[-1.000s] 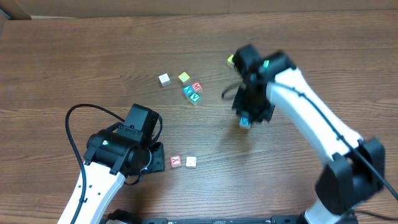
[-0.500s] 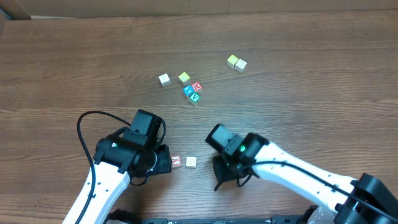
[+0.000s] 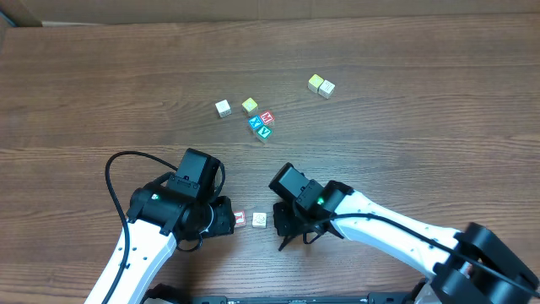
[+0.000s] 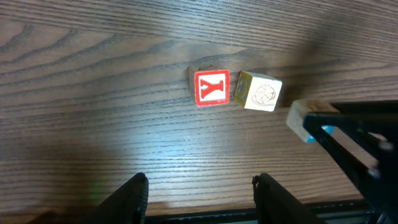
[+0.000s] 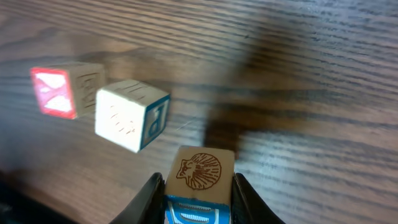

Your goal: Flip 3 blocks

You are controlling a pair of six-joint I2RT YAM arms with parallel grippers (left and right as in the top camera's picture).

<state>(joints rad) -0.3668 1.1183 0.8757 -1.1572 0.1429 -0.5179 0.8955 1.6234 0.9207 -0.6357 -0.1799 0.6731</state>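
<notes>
A brown wood-grain table (image 3: 422,127) fills the scene, and most of what has changed on it in the last second concerns the right arm. A second ago the right gripper (image 3: 285,226) was seen far out on the right half of the table. It has since been swung to the near edge and is now just beside the whitish block (image 3: 259,219). Its fingers are closed on the blue-faced block (image 5: 199,171), which is held clear of the wood with a shell picture uppermost and the blue face lower down between the pads. The whitish block and the red-letter block (image 3: 239,219) are seen lying side by side, almost touching, and neither has been moved. The left gripper (image 4: 202,196) has been edged slightly nearer the red-letter block. Its fingers are parted to a middling width, with only bare wood between them and nothing held. The cluster of other cubes (image 3: 257,120) in mid-table and the yellow-topped pair (image 3: 321,84) farther back have been left untouched. It is judged that the three task blocks are being gathered at the near edge. The blue-faced one appears ready to be set down on a new face beside the whitish block. The left fingers seem placed for the red-letter block to be taken up afterwards.
</notes>
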